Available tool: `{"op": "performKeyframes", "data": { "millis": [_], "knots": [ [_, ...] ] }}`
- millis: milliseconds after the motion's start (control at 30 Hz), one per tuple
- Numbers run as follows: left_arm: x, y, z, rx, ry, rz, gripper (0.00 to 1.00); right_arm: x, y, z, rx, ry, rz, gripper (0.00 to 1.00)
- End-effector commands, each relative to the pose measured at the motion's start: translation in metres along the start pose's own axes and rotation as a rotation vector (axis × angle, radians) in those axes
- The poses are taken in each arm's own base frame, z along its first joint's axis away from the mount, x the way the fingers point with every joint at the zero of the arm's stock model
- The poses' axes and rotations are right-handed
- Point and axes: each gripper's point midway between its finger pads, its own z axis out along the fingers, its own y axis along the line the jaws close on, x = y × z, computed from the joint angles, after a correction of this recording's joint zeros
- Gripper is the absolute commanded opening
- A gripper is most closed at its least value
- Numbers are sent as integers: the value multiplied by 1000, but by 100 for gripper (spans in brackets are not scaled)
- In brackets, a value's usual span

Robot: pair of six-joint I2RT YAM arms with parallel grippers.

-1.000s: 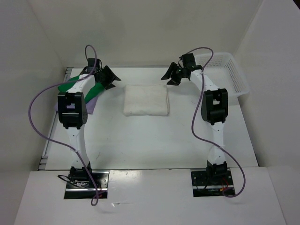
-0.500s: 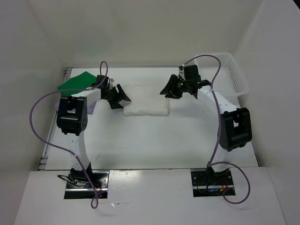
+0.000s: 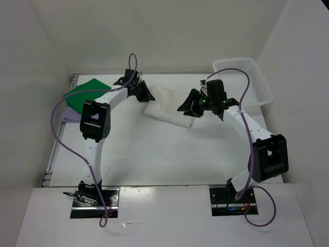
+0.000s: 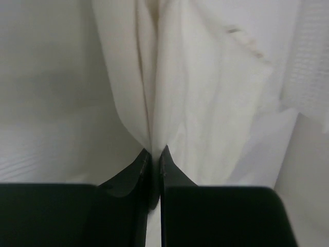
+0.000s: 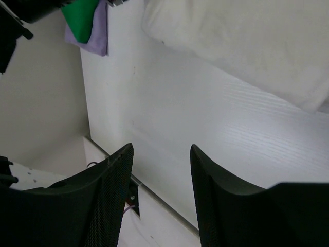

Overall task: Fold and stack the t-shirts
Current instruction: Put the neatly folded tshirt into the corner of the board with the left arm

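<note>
The creamy white t-shirt point(image 3: 167, 105) lies folded mid-table, askew, its left end raised. My left gripper point(image 3: 143, 92) is at the middle of that left end. In the left wrist view the left gripper point(image 4: 155, 150) is shut on a fold of the white t-shirt point(image 4: 205, 82). My right gripper point(image 3: 190, 109) hovers open over the shirt's right end. In the right wrist view the right gripper point(image 5: 161, 149) holds nothing, and the white t-shirt point(image 5: 247, 46) lies beyond the fingertips. The green t-shirt point(image 3: 85, 92) rests on the lavender t-shirt point(image 3: 67, 114) at the far left.
A white mesh basket point(image 3: 247, 77) stands at the back right corner. The green t-shirt point(image 5: 79, 18) and lavender t-shirt point(image 5: 97, 38) also show at the top left of the right wrist view. White walls enclose the table on three sides.
The left gripper moved right from the green shirt to the middle of the white shirt's left edge and shut on it; the shirt now lies askew. The right gripper came forward over the shirt's right end.
</note>
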Motion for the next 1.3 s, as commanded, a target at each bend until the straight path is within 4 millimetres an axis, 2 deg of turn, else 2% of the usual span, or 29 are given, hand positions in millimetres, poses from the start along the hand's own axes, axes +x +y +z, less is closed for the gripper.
{"op": "performKeyframes", "data": {
  "millis": [0,33,67,100,133,200,233,267,300,333,367,400,433,467,500,533,567,633,700,767,800,833,867,933,967,1033,1100,1200,1267],
  "knots": [
    [-60,-64,-49,102,-147,61,1,-12,13,-20,-41,-79,-34,54],
    [-78,-65,-65,109,-188,58,1,-9,12,-23,-42,-80,-44,54],
    [-95,-78,-90,130,-239,70,1,-12,10,-25,-43,-84,-36,55],
    [-104,-78,-104,139,-264,69,1,-11,2,-26,-26,-79,-31,55],
    [-126,-70,-138,136,-331,55,1,-10,3,-26,-34,-72,-31,55],
    [-133,-41,-161,115,-360,13,1,-1,2,-25,-46,-36,-31,55],
    [-151,-24,-201,105,-445,-4,0,0,2,-26,-50,-41,-35,55],
    [-140,11,-199,60,-429,-61,0,5,-2,-25,-49,-26,-28,57],
    [-141,21,-222,58,-473,-104,0,7,0,-25,-59,-18,-29,57],
    [-151,58,-245,40,-531,-160,11,11,-4,-22,-56,1,-28,57],
    [-147,83,-253,14,-546,-216,22,11,-5,-19,-64,9,-27,57],
    [-129,115,-255,-12,-553,-291,41,14,-2,-20,-78,21,-27,57],
    [-126,156,-276,-44,-600,-355,59,19,-1,-16,-79,38,-31,59],
    [-113,174,-281,-42,-587,-415,92,28,1,-14,-88,63,-46,60],
    [-92,203,-291,-58,-579,-494,98,34,-1,-11,-85,79,-43,62],
    [-82,207,-294,-52,-570,-514,100,34,-1,-11,-84,80,-43,62],
    [-77,195,-307,-57,-604,-492,100,40,-2,-9,-87,91,-49,62],
    [-66,189,-323,-88,-647,-478,100,52,-9,-5,-78,115,-42,64],
    [-62,166,-349,-116,-736,-435,100,66,-12,-2,-72,148,-42,67],
    [-51,144,-361,-141,-766,-397,100,71,-11,0,-76,157,-49,71],
    [-45,139,-361,-151,-766,-394,100,74,-9,1,-79,164,-54,73],
    [-38,123,-363,-146,-770,-352,100,72,-10,2,-70,156,-54,94],
    [-32,116,-358,-137,-754,-340,100,73,-13,2,-56,156,-49,99],
    [-15,107,-340,-134,-695,-297,100,75,-11,2,-49,148,-77,100],
    [-2,92,-321,-106,-625,-268,100,74,-12,1,-34,149,-81,100],
    [18,76,-299,-70,-536,-229,100,80,-15,5,-15,161,-82,100],
    [36,51,-278,-12,-439,-182,100,82,-11,4,-19,169,-98,100],
    [34,11,-274,100,-417,-102,100,85,0,-3,-35,158,-125,100],
    [25,-7,-269,157,-416,-63,100,82,5,-8,-43,136,-137,100]
  ]
}}
